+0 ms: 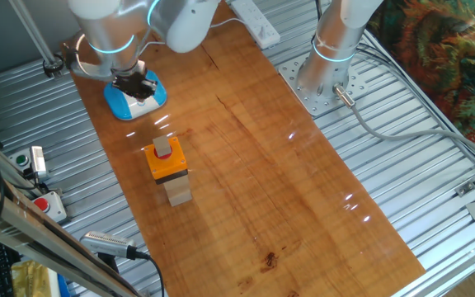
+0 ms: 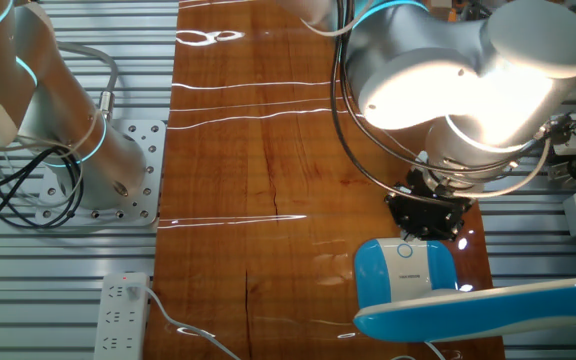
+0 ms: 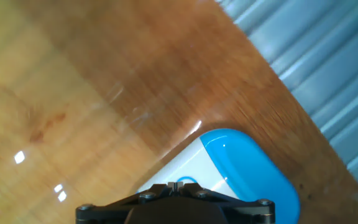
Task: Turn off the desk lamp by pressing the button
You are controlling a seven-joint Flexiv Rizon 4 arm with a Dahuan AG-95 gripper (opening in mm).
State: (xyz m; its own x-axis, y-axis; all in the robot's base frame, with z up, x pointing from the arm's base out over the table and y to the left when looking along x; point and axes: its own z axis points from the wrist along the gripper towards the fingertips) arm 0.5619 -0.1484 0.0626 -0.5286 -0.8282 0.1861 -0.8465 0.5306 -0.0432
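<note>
The desk lamp's oval base (image 1: pixel 127 104), bright blue with a white band across the middle, stands at the far left end of the wooden table. It also shows in the other fixed view (image 2: pixel 400 276) and in the hand view (image 3: pixel 241 163). The lamp's blue-and-white head (image 2: pixel 488 303) reaches across the bottom right. The button (image 2: pixel 405 250) is a tiny round mark with a thin blue ring near the base's edge. My gripper (image 1: pixel 136 85) (image 2: pixel 430 226) (image 3: pixel 178 184) stands over the base, fingertips pressed together, just above the button's ring. There is no contact with the button.
An orange box with a red cap (image 1: pixel 166 159) sits on a wooden block mid-table. A grey box with a red knob (image 1: pixel 44 205) lies off the table's left side. A white power strip (image 2: pixel 123 310) and a second arm's base (image 1: pixel 326 79) are beside the table.
</note>
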